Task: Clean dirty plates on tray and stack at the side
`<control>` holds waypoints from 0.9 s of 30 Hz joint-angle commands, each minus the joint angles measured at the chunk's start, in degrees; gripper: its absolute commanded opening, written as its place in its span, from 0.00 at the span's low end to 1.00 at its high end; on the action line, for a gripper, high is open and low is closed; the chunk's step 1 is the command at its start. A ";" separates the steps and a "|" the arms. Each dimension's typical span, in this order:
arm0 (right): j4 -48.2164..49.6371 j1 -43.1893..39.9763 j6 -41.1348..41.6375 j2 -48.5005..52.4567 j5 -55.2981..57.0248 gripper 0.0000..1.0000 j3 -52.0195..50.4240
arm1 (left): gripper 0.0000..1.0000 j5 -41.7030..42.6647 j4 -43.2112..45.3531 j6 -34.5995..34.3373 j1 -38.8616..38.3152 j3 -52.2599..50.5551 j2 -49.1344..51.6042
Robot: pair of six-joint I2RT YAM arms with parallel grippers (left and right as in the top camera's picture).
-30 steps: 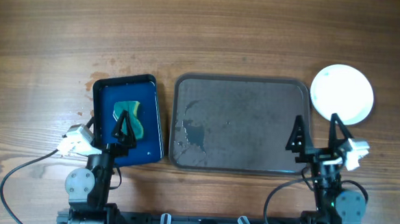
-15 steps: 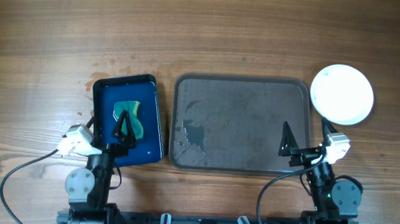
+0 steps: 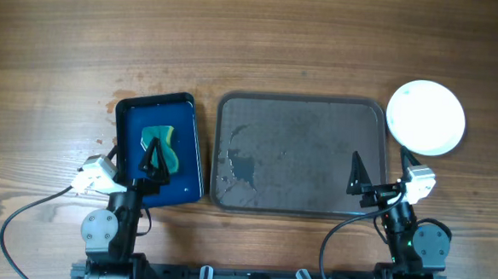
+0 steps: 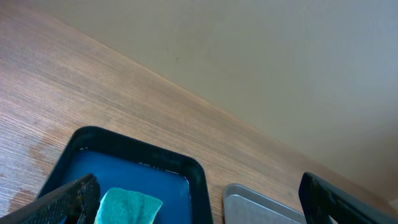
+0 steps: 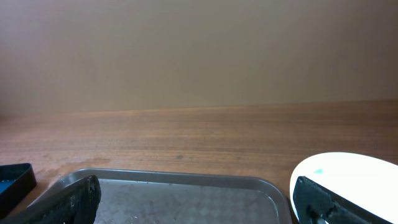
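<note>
wood table [image 3: 254, 37]: blue tray [image 3: 133, 120] holds sponge [image 3: 162, 143]; plate [image 3: 426, 116] beside grey tray [image 3: 316, 156]; left gripper [image 3: 152, 157], right gripper [image 3: 382, 179] spread.

Wooden table [image 3: 280, 39], blue tray [image 3: 185, 128], grey tray [image 3: 308, 160], plate [image 3: 426, 117]

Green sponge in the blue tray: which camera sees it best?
The overhead view: it shows nearly the whole green sponge lying in the blue tray, with the left tool over part of it. The left wrist view catches only its top edge. The right wrist view misses it.
</note>
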 commanded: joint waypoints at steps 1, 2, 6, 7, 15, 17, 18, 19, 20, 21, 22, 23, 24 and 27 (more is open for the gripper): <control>0.17 -0.22 -1.01 -0.74 -0.70 1.00 -0.09 | 1.00 -0.79 -0.57 0.74 0.33 -0.07 -0.50; 0.17 -0.22 -1.03 -0.74 -0.70 1.00 -0.09 | 1.00 -1.99 -0.74 2.08 0.33 -0.07 -0.50; 0.17 -0.22 -1.03 -0.74 -0.70 1.00 -0.09 | 1.00 -1.99 -0.74 14.16 0.33 -0.07 0.35; 0.17 -0.22 -1.05 -0.74 -0.72 1.00 -0.09 | 1.00 -2.01 -0.74 17.40 0.33 -0.07 0.81; 0.17 -0.22 -1.03 -0.74 -0.70 1.00 -0.09 | 1.00 -2.14 -0.74 30.14 0.33 -0.07 8.09; 0.17 -0.22 -1.03 -0.74 -0.70 1.00 -0.09 | 1.00 -2.16 -0.72 30.14 0.33 -0.07 9.11; 0.17 -0.22 -1.03 -0.74 -0.70 1.00 -0.09 | 1.00 -2.14 -0.72 30.14 0.33 -0.09 9.29; 0.17 -0.22 -1.03 -0.74 -0.70 1.00 -0.09 | 1.00 -2.14 -0.72 30.14 0.33 -0.07 9.33; 0.17 -0.22 -1.03 -0.74 -0.70 1.00 -0.09 | 1.00 -2.14 -0.72 30.14 0.33 -0.07 9.31; 0.17 -0.22 -1.03 -0.74 -0.70 1.00 -0.09 | 1.00 -2.14 -0.72 30.14 0.33 -0.07 9.33; 0.17 -0.22 -1.03 -0.74 -0.70 1.00 -0.09 | 1.00 -2.14 -0.72 30.14 0.33 -0.07 9.31; 0.17 -0.22 -1.03 -0.74 -0.72 1.00 -0.09 | 1.00 -2.14 -0.72 30.12 0.33 -0.07 9.33; 0.17 -0.22 -1.03 -0.74 -0.72 1.00 -0.07 | 1.00 -2.14 -0.72 30.14 0.33 -0.07 9.33; 0.17 -0.22 -1.03 -0.74 -0.72 1.00 -0.07 | 1.00 -2.14 -0.72 30.14 0.33 -0.07 9.31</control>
